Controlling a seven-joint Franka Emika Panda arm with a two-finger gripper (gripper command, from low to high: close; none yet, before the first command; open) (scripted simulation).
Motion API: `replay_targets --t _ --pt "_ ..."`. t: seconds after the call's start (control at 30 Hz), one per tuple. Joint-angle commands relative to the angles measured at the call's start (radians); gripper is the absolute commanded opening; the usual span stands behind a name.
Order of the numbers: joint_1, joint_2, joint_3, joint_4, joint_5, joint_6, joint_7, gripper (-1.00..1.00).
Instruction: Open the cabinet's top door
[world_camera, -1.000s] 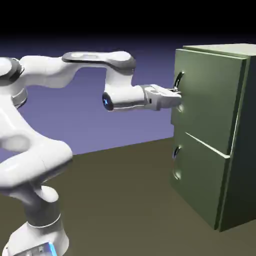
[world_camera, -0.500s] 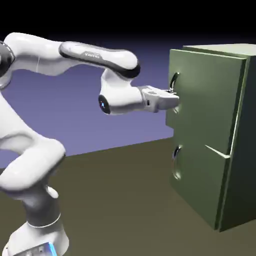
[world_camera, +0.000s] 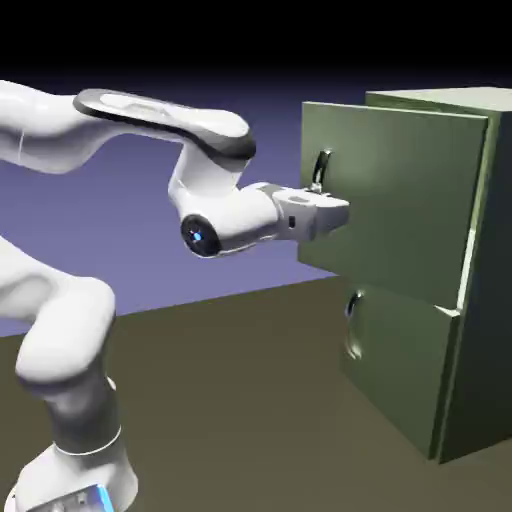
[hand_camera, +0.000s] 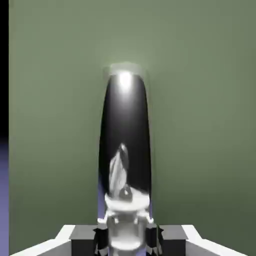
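Gripper (world_camera: 338, 212): closed tight on the handle (world_camera: 320, 170) of the top door (world_camera: 400, 200); in the hand view the finger tips (hand_camera: 82, 239) sit pinched against the handle's foot, with the shiny dark bar rising between them. Hand level, pointing at the door face.

Handle (hand_camera: 125, 135): thin curved grey bar, long axis upright, running up from the gripper; set near the door's free edge, the edge farthest from the cabinet (world_camera: 490, 300) body.

Top door: larger olive panel, upper half of the cabinet front. Change: a second ago it lay nearly flush with the cabinet front; half a second ago its free edge stood a little proud; now that edge has swung well clear, toward the arm, and the gripper has come back with it. The panel hangs at an angle to the cabinet front, hinged along its far upright side. Its face points out and toward the arm; its long axes stay upright and across, with no tilt visible.

Meaning for the task: judged partly open, opening under way, grip holding. More swing probably remains, and the pull would need to follow the door's arc to keep the handle from slipping.

Lower panel (world_camera: 395, 355): shorter, below the top door, shut, own handle (world_camera: 352, 325) untouched.

Arm (world_camera: 150, 120): white, reaching in from the side opposite the cabinet
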Motion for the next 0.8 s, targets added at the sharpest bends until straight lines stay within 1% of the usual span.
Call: replay_targets --t 0.0,0.2,0.37,0.57,0.77 --pt "0.001 -0.009 -0.028 -0.011 -0.041 -0.028 0.014 -1.00" --pt "-0.021 -0.030 -0.204 -0.046 -0.302 -0.226 0.078 -1.00" --pt "-0.052 0.009 -0.362 -0.025 -0.519 -0.421 0.098 -1.00" --pt "-0.068 0.138 -0.552 0.077 -0.756 -0.681 0.081 -1.00" --pt "-0.040 0.323 -0.714 0.244 -0.926 -0.942 0.033 -1.00"
